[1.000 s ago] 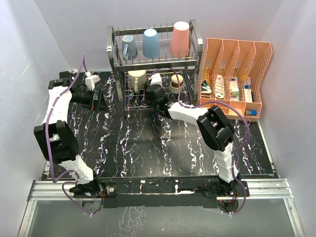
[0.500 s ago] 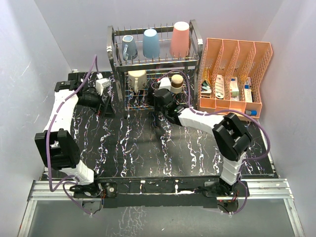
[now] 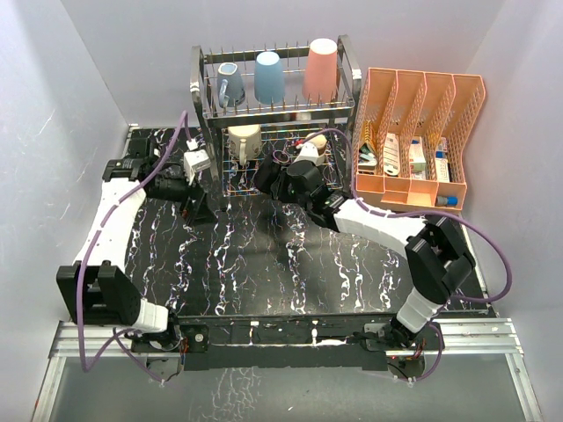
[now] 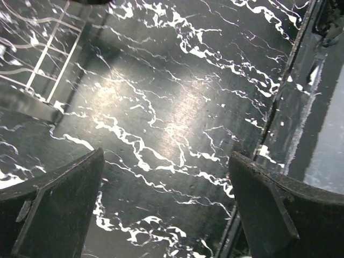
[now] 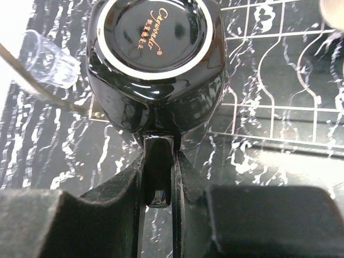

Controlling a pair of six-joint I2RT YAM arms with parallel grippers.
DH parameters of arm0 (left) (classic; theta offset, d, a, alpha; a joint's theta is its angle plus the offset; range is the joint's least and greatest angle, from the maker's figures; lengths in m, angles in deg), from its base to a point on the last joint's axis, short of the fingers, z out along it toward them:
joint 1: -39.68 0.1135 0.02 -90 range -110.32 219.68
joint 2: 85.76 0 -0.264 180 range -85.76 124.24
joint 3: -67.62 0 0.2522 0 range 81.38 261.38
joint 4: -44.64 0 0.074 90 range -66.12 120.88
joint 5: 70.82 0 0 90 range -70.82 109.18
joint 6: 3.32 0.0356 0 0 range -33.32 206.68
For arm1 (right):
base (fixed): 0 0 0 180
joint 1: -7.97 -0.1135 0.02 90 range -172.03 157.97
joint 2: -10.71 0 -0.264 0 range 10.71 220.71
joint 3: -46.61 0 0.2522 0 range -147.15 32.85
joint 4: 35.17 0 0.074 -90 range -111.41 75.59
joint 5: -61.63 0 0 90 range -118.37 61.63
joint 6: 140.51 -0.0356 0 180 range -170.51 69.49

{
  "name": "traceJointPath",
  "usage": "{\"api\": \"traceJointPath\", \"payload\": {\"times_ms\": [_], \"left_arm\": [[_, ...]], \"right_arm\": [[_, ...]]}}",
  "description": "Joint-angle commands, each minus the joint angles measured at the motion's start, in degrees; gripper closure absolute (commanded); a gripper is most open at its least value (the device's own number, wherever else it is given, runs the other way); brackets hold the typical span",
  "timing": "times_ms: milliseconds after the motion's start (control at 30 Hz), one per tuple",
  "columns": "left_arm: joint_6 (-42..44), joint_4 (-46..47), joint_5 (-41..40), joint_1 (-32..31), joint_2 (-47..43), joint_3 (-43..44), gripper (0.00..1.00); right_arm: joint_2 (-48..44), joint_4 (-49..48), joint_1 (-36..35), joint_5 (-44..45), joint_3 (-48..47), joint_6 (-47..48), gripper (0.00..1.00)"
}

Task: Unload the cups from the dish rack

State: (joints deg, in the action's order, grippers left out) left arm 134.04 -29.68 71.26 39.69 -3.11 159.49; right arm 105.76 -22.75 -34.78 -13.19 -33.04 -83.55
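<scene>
Overhead, a flat, glossy black table (image 3: 264, 264) veined in white like marble is seen. At its 12 o'clock edge the dish rack (image 3: 290, 108) is set: two tiers of shiny silver wire, with upright prongs and curved side frames. An orange plastic file organizer (image 3: 406, 186), slotted and boxy, is placed just beside the rack at 2 o'clock, and small cartons are lodged in its compartments.

The left gripper (image 4: 166, 156) is held above the marble at about 10 o'clock from the table's middle, near the rack's left front corner. Its dark, matte fingers are spread wide and nothing is gripped between them.

The right gripper (image 5: 159, 161) is clamped on the handle of a dark mug (image 5: 156, 59), at 6 o'clock of the rack's lower tier. The mug is glazed, glossy and rounded, and it is turned base-up, so that a pale foot ring and gold script are shown. Whether it touches the wire floor cannot be told.

On the upper tier three cups are lined among the prongs: a salmon-pink tumbler (image 3: 322, 69) at 1 o'clock, a light-blue tumbler (image 3: 269, 76) at 12 and a grey-blue handled mug (image 3: 230, 83) at 11. A cream cup (image 3: 244, 141) is lodged on the lower tier beneath the grey-blue mug. A small clear glass (image 5: 51, 59), smooth and cylindrical, is seen tilted at 10 o'clock of the dark mug in the right wrist view.
</scene>
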Motion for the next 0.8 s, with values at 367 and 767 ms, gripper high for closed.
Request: {"api": "traceJointPath", "payload": {"times_ms": [367, 767], "left_arm": [[11.19, 29.43, 0.61, -5.76, -24.06, -18.47, 0.08], [17.18, 36.53, 4.07, -6.34, -40.37, -30.87, 0.21]], "right_arm": [[-17.00, -15.89, -0.19, -24.25, 11.95, -39.63, 0.92], [-15.25, -33.58, -6.73, -29.54, 16.72, -58.08, 0.92]]}}
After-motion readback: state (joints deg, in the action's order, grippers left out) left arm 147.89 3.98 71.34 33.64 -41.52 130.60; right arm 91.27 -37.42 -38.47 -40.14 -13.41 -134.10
